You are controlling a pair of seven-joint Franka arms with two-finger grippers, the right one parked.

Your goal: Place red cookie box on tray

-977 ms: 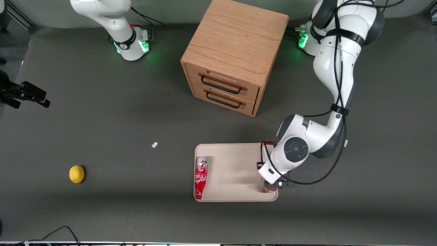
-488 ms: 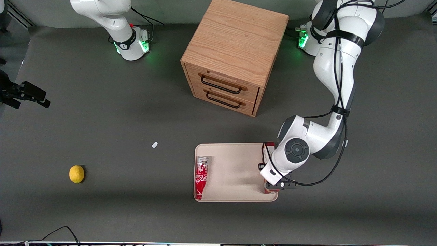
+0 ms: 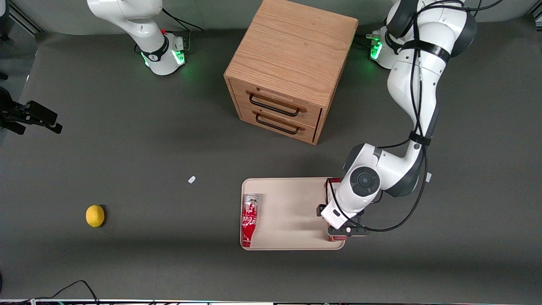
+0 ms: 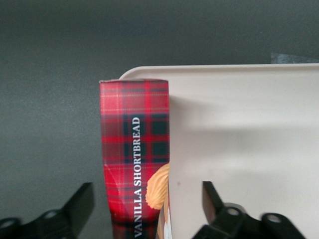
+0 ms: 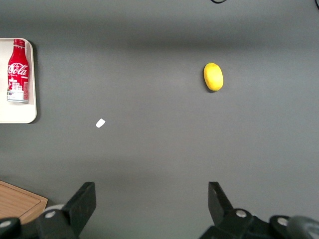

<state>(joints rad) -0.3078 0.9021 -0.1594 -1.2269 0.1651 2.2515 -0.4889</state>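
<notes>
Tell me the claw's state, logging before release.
Left claw: open, fingers apart either side of the red plaid cardboard cookie box at the beige tray's edge.

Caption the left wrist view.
Open gripper straddles the cookie box lying along the tray edge.

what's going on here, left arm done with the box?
The left arm's hand is open, its fingers either side of the slim red tartan cardboard cookie box without gripping it. The box sits at the working-arm edge of the flat beige tray, by a corner. A red Coca-Cola bottle lies on the tray's parked-arm side.
</notes>
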